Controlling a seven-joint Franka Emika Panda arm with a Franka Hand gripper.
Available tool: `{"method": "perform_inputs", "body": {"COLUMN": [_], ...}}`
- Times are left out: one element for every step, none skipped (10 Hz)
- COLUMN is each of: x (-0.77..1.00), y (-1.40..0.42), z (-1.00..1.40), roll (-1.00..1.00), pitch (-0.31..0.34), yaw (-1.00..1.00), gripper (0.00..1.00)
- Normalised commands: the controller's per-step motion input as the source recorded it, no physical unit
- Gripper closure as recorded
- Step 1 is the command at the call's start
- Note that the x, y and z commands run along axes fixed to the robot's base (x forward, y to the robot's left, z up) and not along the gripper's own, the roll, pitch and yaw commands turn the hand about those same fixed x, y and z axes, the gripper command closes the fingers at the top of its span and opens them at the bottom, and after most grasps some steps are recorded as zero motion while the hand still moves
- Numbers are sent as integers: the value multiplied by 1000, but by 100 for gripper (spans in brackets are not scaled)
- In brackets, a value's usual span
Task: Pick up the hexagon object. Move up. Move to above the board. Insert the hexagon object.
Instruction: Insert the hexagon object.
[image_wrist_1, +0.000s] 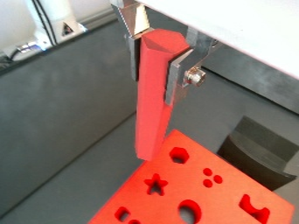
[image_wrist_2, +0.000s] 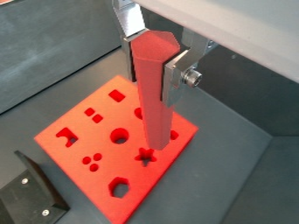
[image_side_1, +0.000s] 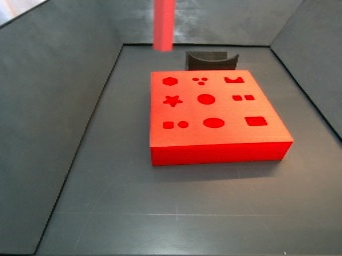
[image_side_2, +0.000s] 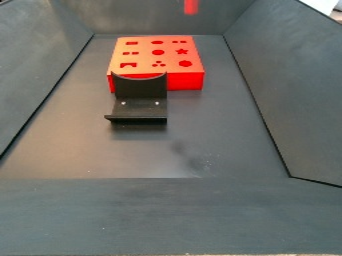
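Red peg clamped in my gripper, hanging upright in the air by the board.

Closest to my wrist cameras, the two-finger gripper with its flat silver plates is closed on the top end of the long red hexagon object, which hangs straight down between them. Below it I see the thick red-orange rectangular board, its top cut with darker shaped holes, lying flat on the dark grey floor. In a side view the rod's lower end hangs well clear above the board's far edge. Beyond the board stands the dark L-shaped fixture.
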Motion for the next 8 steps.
{"method": "perform_inputs", "body": {"x": [391,254,237,100,0,-91,-160,-26], "y": [520,460,380,306,280,191,20,0], "z": [-331,-177,-374,-257,-291,-417,-437,-257], "roll": [99,294,379,441,436,366,116,0], "pitch": [0,0,-86,-123,-131,-187,-260,-191], "yaw": [0,274,220,254,346,260,0,-31], "gripper": [100,100,100,100,100,100,100,100]}}
